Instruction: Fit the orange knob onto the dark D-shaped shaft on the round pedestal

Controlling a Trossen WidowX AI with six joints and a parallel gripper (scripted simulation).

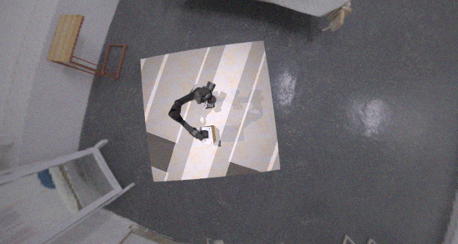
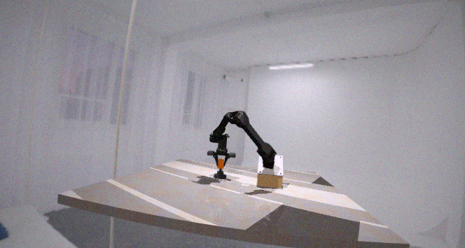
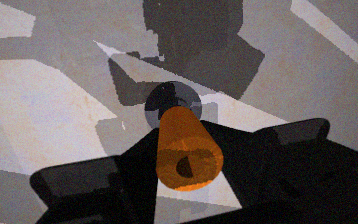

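Observation:
The orange knob is upright between the fingers of my gripper, which is shut on it. The round dark pedestal stands on the table right below the knob. In the exterior view the knob's lower end is above the pedestal's base, with a narrow dark part between them. In the wrist view the knob's far end overlaps the pedestal's lower middle. The shaft is mostly hidden, and I cannot tell whether the knob touches it. The shaft's flat side does not show.
The arm's base is a brown block with a white plate, to the right of the pedestal in the exterior view. The striped table carries both. Dark arm shadows fall around the pedestal.

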